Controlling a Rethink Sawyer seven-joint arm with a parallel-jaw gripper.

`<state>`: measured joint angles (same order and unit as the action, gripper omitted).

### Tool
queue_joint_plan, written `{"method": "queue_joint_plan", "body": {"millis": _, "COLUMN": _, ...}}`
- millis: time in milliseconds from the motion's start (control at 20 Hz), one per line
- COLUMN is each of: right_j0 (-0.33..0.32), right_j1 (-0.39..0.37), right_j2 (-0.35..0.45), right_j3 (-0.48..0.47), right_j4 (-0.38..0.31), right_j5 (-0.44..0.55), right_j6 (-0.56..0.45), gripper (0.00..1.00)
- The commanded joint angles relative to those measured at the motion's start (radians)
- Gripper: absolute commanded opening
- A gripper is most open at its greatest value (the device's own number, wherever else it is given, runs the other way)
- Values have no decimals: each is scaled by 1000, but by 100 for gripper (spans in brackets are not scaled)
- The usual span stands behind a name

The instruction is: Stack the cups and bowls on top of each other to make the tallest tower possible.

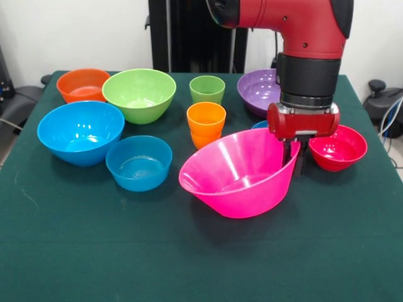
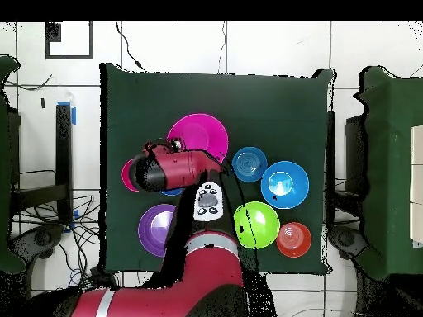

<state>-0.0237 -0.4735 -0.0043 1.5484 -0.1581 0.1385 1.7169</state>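
Observation:
My gripper is shut on the right rim of the hot pink bowl, one finger inside the wall and one outside. The pink bowl is tilted, its gripped side raised and its mouth turned toward the left. Just behind it stand the orange cup and the light green cup, both upright. The red bowl sits right beside the gripper. A small blue bowl peeks out behind the pink one. The arm hides both cups in the overhead view.
In the front view the purple bowl stands behind the gripper. The lime green bowl, orange bowl, large blue bowl and medium blue bowl fill the left half of the green table.

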Motion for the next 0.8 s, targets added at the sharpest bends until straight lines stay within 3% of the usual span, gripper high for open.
{"method": "queue_joint_plan", "body": {"millis": 50, "right_j0": 11, "right_j1": -26, "right_j2": 105, "right_j3": 93, "right_j4": 36, "right_j5": 105, "right_j6": 137, "gripper": 0}}
{"method": "queue_joint_plan", "body": {"millis": 450, "right_j0": -44, "right_j1": -35, "right_j2": 184, "right_j3": 133, "right_j4": 58, "right_j5": 98, "right_j6": 126, "gripper": 0}}
{"method": "queue_joint_plan", "body": {"millis": 800, "right_j0": -49, "right_j1": -36, "right_j2": 199, "right_j3": 133, "right_j4": 63, "right_j5": 98, "right_j6": 116, "gripper": 0}}
